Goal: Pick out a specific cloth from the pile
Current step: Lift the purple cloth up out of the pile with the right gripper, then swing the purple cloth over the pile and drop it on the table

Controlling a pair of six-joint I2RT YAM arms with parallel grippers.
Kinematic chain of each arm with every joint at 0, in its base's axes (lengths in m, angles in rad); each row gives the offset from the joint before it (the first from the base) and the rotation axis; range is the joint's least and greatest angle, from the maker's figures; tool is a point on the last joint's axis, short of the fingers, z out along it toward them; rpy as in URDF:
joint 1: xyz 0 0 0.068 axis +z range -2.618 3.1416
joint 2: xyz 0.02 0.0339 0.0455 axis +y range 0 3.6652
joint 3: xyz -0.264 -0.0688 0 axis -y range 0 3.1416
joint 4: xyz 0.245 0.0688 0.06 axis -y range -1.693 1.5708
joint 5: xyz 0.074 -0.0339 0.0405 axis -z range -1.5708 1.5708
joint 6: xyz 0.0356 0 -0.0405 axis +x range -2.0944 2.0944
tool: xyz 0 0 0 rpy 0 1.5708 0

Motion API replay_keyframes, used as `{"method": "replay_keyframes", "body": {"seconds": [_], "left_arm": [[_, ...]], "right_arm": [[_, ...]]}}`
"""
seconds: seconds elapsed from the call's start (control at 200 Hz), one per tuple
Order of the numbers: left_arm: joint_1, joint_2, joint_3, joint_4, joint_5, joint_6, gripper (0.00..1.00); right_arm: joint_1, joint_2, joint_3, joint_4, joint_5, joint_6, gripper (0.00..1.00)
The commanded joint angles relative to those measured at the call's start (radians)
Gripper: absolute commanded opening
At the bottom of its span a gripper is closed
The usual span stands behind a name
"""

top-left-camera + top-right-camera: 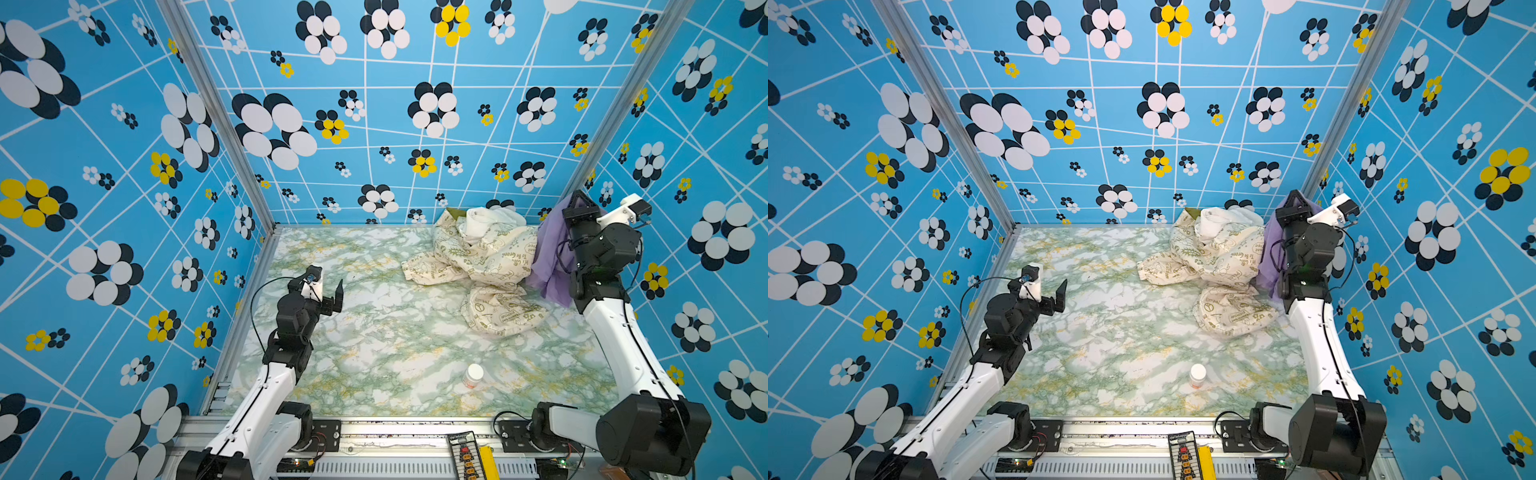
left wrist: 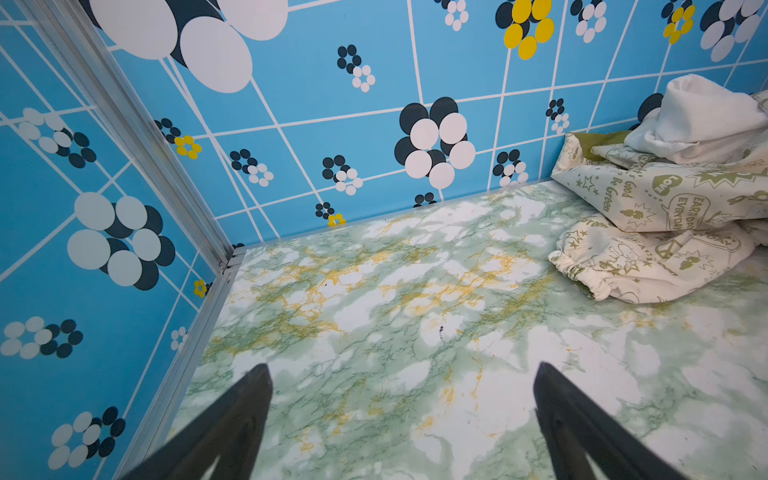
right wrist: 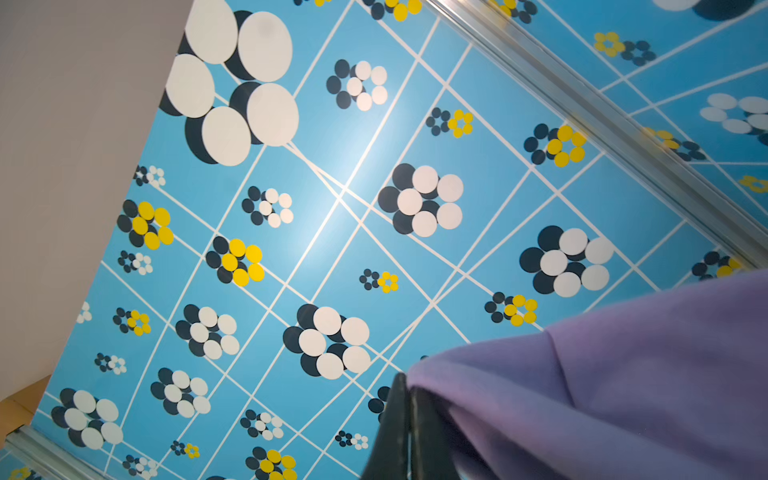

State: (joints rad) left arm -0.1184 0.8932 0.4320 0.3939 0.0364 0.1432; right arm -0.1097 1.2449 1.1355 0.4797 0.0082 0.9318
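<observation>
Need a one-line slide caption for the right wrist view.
Right gripper shut on the lavender cloth, pointing up toward the blue flowered wall.

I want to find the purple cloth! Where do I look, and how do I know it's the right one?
Look at the far right corner of the marble table, where a heap of fabric lies. Just right of the heap, the purple cloth hangs from the raised right gripper. It is plain purple; its neighbours are cream with green prints or plain white.
</observation>
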Motion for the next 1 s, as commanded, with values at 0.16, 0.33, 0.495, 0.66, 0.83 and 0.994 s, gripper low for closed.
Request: {"method": "replay_keyframes", "body": {"seconds": [0.16, 0.33, 0.495, 0.66, 0.83, 0.994], "left_arm": [[-0.007, -0.016, -0.011, 0.008, -0.01, 0.015, 0.99], [-0.007, -0.016, -0.011, 0.008, -0.01, 0.016, 0.99], [-0.009, -0.017, -0.013, 0.008, -0.014, 0.019, 0.99], [-0.009, -0.02, -0.014, 0.007, -0.015, 0.022, 0.99], [-0.011, -0.025, -0.016, 0.005, -0.019, 0.025, 0.99], [-0.013, -0.021, -0.016, 0.005, -0.019, 0.027, 0.99]], "right_arm": [[0.126, -0.007, 0.171, 0.034, -0.07, -0.227, 0.0], [0.283, 0.067, 0.288, -0.053, -0.184, -0.408, 0.0], [0.46, 0.176, 0.387, -0.252, -0.271, -0.627, 0.0], [0.614, 0.321, 0.457, -0.481, -0.323, -0.785, 0.0], [0.696, 0.461, 0.538, -0.692, -0.325, -0.842, 0.22], [0.709, 0.521, 0.605, -0.898, -0.245, -0.913, 0.52]]}}
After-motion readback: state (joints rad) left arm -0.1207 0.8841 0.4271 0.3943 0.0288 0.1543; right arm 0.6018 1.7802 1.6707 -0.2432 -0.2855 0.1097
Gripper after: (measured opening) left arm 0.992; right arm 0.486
